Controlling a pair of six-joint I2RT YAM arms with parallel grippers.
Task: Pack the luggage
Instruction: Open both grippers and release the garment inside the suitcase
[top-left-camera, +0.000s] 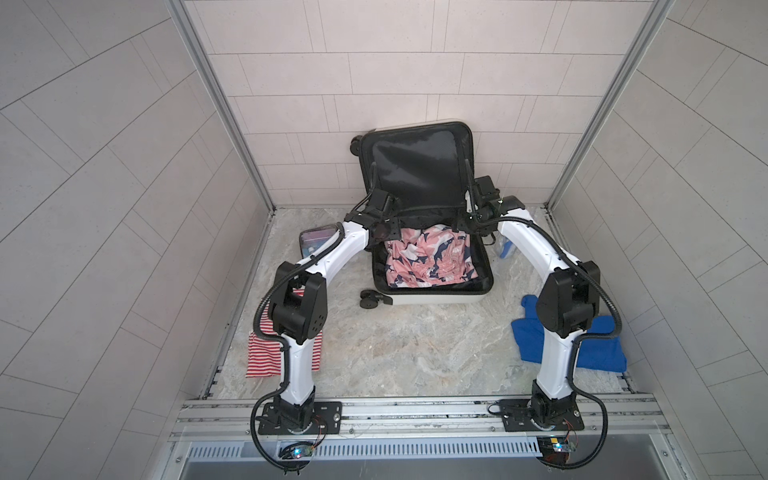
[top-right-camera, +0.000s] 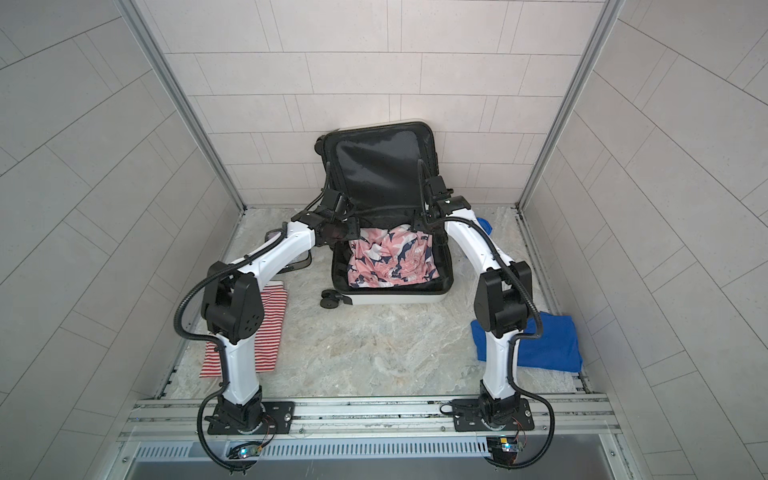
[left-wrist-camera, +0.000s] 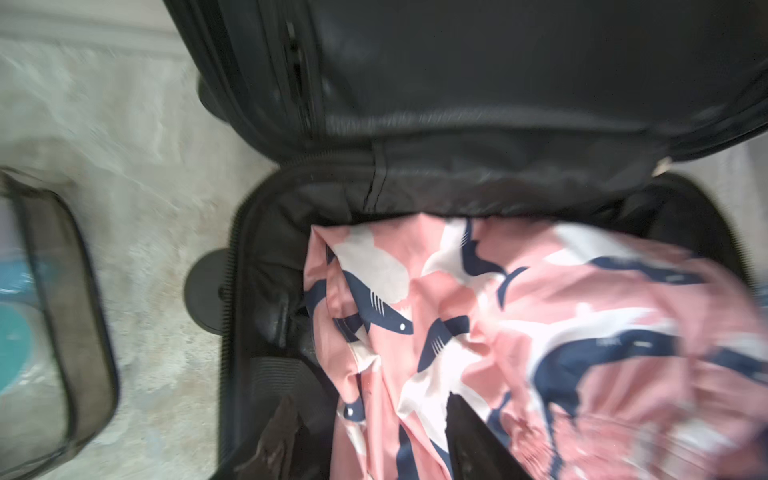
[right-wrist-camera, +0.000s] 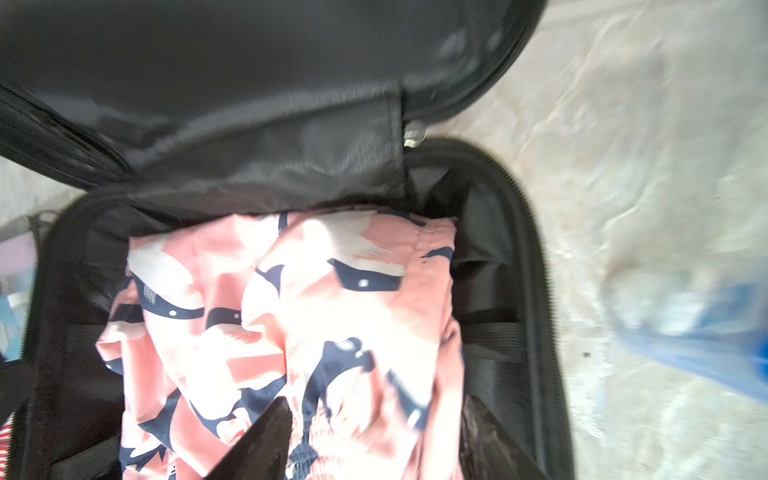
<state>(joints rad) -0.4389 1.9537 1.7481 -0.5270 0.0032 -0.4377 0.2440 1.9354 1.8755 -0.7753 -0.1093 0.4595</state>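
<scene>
W/in 1 luggage (top-left-camera: 432, 298): 1 pink garment (top-left-camera: 428, 259)

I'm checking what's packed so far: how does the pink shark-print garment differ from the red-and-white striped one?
The pink shark-print garment lies inside the open luggage; the striped garment is out on the table. The pink one is crumpled; the striped one lies fairly flat. The pink one shows navy and white sharks, the striped one thin red lines. Both are cloth.
</scene>
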